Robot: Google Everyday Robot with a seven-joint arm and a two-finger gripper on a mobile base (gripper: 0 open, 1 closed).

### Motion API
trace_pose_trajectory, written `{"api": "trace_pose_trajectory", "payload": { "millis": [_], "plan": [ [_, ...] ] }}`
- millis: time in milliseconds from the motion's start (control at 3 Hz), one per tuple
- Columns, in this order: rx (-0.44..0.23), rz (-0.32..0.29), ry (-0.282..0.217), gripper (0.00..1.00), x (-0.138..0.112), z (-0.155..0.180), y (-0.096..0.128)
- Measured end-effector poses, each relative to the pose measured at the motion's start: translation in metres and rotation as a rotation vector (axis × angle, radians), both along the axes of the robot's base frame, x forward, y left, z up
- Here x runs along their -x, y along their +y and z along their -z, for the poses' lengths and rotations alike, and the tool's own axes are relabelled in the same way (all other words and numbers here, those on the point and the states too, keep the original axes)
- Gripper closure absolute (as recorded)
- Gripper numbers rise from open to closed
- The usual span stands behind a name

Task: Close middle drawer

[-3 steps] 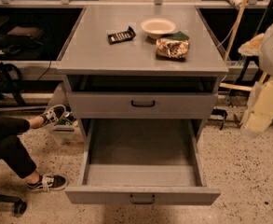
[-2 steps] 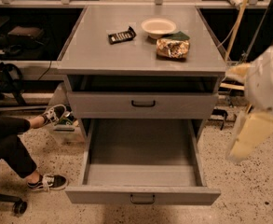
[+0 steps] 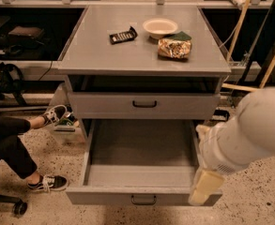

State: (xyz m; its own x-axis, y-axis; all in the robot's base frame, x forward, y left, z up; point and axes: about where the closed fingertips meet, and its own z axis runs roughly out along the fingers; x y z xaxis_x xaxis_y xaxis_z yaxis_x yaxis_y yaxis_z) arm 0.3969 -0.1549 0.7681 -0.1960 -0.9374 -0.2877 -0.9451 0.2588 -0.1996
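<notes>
The middle drawer (image 3: 141, 172) of the grey cabinet is pulled far out and looks empty inside. Its flat front (image 3: 104, 197) faces me at the bottom, with a small black loop handle (image 3: 143, 200). Above it, the uppermost drawer (image 3: 144, 105) sits nearly flush. The lowest drawer is hidden under the open one. My white arm (image 3: 249, 130) comes in from the right. Its cream-coloured gripper (image 3: 205, 187) hangs over the front right corner of the open drawer.
On the cabinet top (image 3: 95, 55) lie a black flat object (image 3: 123, 35), a pale bowl (image 3: 160, 27) and a snack bag (image 3: 174, 47). A seated person's legs and sneakers (image 3: 47, 183) are on the floor at the left. Poles (image 3: 273, 55) lean at the right.
My arm has swung from the right edge down and to the left. The gripper is now at the open drawer's front right corner. The drawer has not moved.
</notes>
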Motion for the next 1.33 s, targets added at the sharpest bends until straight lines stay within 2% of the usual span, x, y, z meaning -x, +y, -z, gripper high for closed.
{"api": "trace_pose_trajectory", "payload": {
  "millis": [333,667,1000,1333],
  "plan": [
    [0.013,0.049,0.106,0.00,0.029,0.111,-0.021],
    [0.039,0.104,0.253,0.00,0.095,0.213,-0.069],
    [0.043,0.139,0.357,0.00,0.156,0.274,-0.112],
    [0.039,0.140,0.368,0.00,0.158,0.278,-0.112]
  ]
}}
